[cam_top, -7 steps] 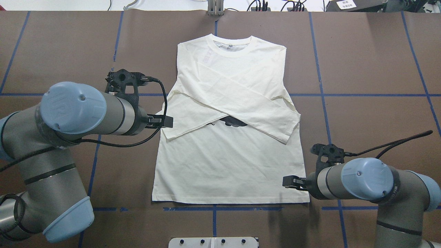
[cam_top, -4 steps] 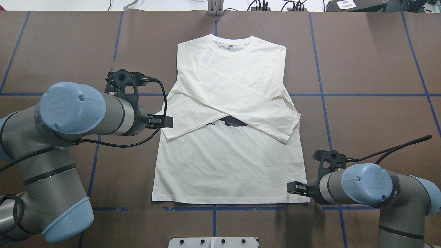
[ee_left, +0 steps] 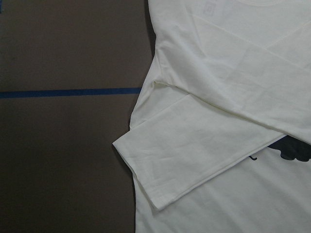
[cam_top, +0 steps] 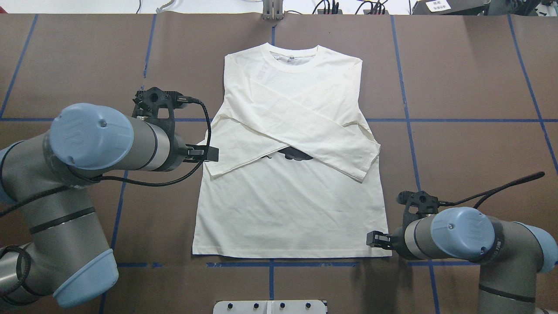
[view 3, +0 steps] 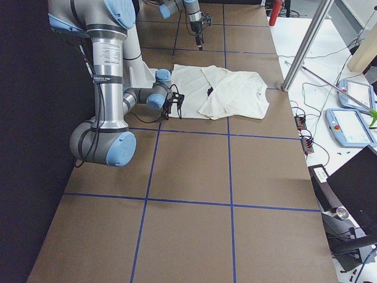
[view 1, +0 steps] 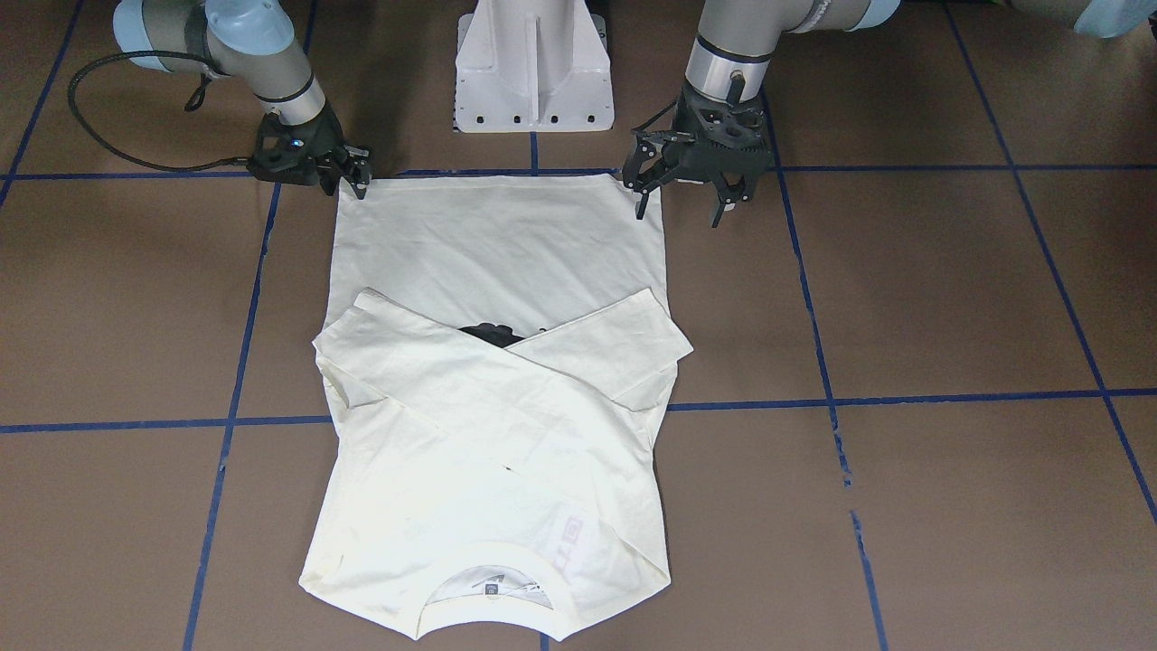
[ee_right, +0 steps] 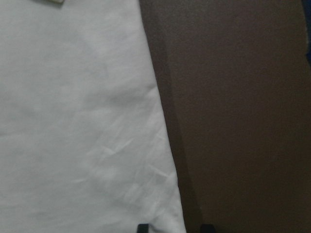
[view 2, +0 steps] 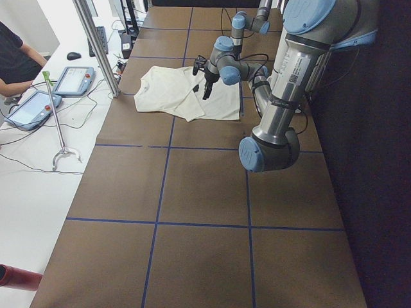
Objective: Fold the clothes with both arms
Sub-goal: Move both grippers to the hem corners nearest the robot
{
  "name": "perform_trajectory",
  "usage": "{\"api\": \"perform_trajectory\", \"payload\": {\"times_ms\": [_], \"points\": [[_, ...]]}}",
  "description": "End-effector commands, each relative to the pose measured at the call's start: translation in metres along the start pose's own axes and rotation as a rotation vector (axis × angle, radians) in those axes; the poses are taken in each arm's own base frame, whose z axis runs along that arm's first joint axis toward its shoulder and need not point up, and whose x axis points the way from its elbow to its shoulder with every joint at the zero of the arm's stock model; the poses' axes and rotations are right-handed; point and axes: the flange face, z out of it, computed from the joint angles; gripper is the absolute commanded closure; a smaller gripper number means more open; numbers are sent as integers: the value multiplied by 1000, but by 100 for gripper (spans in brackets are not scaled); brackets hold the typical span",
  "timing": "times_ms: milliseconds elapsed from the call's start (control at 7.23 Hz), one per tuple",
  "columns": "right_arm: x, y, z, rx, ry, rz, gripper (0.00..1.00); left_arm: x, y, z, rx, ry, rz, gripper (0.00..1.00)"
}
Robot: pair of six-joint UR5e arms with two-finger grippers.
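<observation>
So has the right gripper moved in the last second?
Yes. The right gripper slid nearer the blue tape line, to the hem corner of the shirt.

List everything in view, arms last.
T-shirt: one, cream-white, flat at table centre, sleeves crossed over the chest, black print partly showing.
Table: one, brown, blue tape grid.
Pedestal: one, white, at the robot's edge near the hem.
Tablets: two, grey with blue screens, on a white bench past the collar end.
Equipment: black, at that bench.
Left gripper: one, black, open, raised beside a sleeve cuff.
Right gripper: one, black, open, low at a hem corner.
</observation>
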Motion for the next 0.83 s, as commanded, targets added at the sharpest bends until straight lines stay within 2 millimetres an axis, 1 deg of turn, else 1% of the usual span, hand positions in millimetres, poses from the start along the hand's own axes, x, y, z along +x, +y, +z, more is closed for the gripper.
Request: {"api": "perform_trajectory", "payload": {"times_ms": [0, 138, 415, 553, 692], "points": [[0, 1, -1, -14, -2, 0, 100, -1, 0, 1, 1, -3, -1, 0], [-1, 1, -2, -16, -5, -1, 100, 0, 1, 1, -2, -2, 0, 0], [-8, 3, -17, -10, -37, -2, 100, -2, 5, 10, -16, -13, -16, 0], [-13, 5, -29, -21, -63, -6, 100, -9, 16, 17, -57, -13, -95, 0], [-11, 1, -38, -16, -74, 0, 100, -9, 36, 23, -119, -14, -185, 0]]}}
